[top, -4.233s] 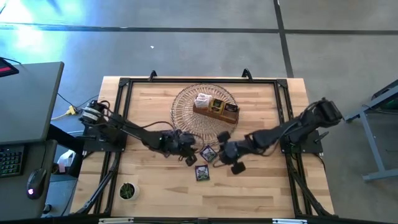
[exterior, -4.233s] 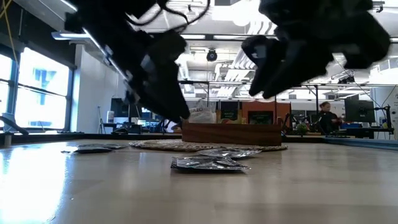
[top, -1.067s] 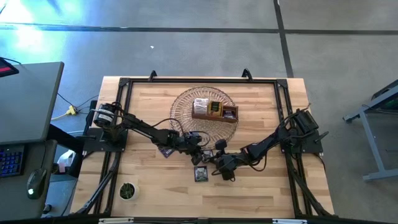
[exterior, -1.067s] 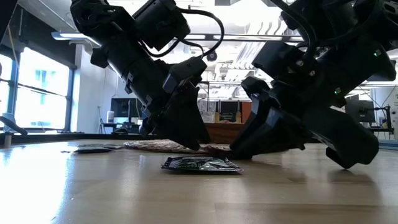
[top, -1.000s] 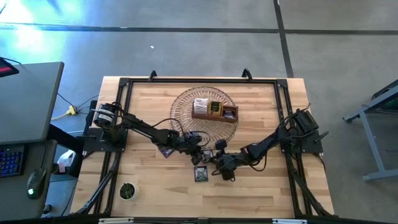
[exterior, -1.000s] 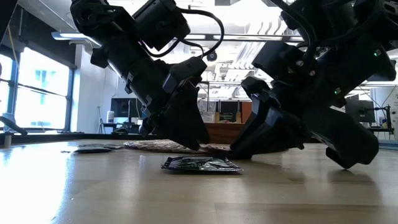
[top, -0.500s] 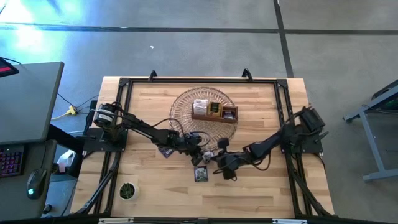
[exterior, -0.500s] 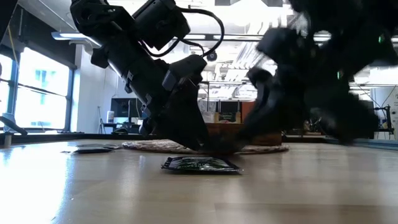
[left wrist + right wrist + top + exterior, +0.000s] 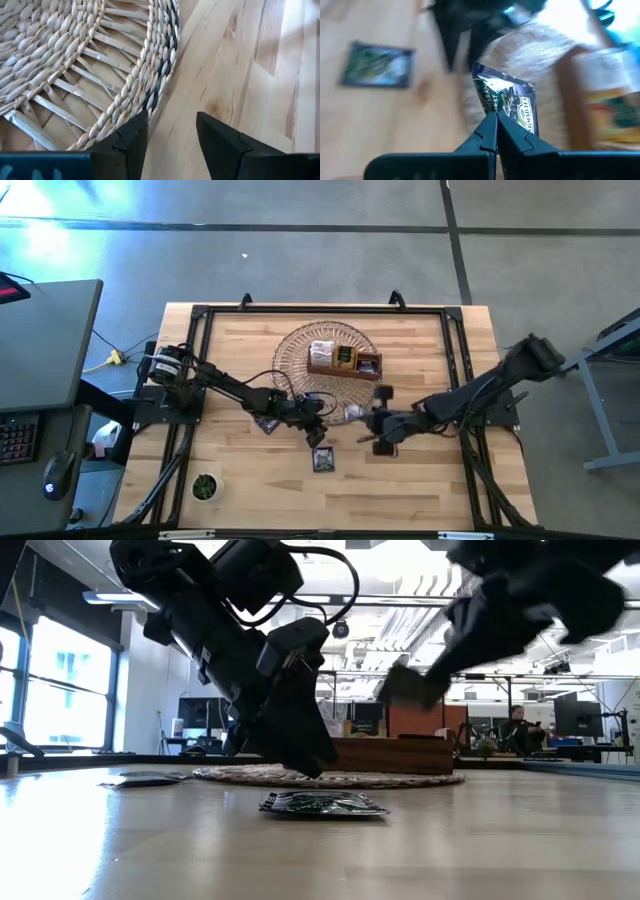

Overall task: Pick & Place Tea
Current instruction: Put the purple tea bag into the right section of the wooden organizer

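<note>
Overhead and desk-level views of my two arms over the wooden desk [image 9: 420, 480]. My right gripper [image 9: 496, 131] has its jaws pressed together on the lower edge of one tea sachet [image 9: 509, 104], a silver and dark green packet, and holds it in the air above the desk; from above the packet [image 9: 352, 413] shows just in front of the round woven basket [image 9: 300, 345], and at desk height it hangs well clear of the surface [image 9: 405, 686]. My left gripper [image 9: 170, 131] sits low at the front rim of the basket [image 9: 150, 70], its jaws spread with nothing between them but bare wood; in the overhead view it lies near the middle of the desk [image 9: 316, 420], close to the right one. A second sachet [image 9: 323, 461], dark with a green print, lies flat on the desk nearer the front edge, apart from both grippers; it is the packet in the foreground of the desk-level view [image 9: 322, 804]. Another dark sachet [image 9: 265, 423] lies beside the left arm. A brown wooden box [image 9: 345, 361] stands on the basket holding several more packets. A small potted plant [image 9: 205, 486] stands at the front left corner of the desk
</note>
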Controlling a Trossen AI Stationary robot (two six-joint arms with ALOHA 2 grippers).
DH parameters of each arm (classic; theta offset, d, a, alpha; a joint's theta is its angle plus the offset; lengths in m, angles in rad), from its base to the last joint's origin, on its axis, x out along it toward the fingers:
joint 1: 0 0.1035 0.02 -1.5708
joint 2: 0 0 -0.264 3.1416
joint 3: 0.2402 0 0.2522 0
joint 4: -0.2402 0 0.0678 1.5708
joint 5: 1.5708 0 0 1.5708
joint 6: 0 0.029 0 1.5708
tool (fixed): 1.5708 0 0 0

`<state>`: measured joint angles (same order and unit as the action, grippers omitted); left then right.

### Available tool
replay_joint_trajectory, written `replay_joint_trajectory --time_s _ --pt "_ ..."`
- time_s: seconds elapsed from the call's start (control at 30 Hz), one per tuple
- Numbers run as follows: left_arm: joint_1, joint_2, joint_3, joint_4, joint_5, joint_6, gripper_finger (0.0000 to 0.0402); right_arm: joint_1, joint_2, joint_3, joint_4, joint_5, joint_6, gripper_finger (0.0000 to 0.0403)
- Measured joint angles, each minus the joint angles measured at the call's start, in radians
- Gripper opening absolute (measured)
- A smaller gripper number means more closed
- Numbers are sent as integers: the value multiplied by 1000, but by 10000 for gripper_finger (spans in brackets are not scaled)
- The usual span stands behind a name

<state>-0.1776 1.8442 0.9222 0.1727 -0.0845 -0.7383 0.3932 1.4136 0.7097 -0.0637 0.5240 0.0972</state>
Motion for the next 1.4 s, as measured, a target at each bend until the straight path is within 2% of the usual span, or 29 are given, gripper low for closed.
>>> replay_joint_trajectory --time_s 0.13,0.37,0.47,0.63,0.77,1.0,1.1,1.3,1.4 --pt "0 -2 1 4 -1 10 166 -66 -103 0 -19 77 -55 1" --pt "0 -2 1 4 -3 11 166 -270 -181 0 -177 51 -7 0" --pt "0 -2 1 4 -4 11 166 -385 -179 0 -238 -69 -12 0" --pt "0 -3 2 4 -4 11 166 -552 -169 0 -199 -372 -86 0" --pt "0 -3 2 4 -4 11 166 -669 -169 0 -202 -488 -99 0" --pt "1 -3 2 4 -6 12 166 -834 -169 0 -210 -785 -55 0" --pt "1 -3 2 4 -7 12 166 -872 -169 -9 -196 -827 -55 0" --pt "1 -3 2 4 -19 12 166 -897 -163 -69 -165 -820 -50 0" --pt "1 -3 2 4 -29 12 166 -898 -163 -104 -82 -813 -50 0"
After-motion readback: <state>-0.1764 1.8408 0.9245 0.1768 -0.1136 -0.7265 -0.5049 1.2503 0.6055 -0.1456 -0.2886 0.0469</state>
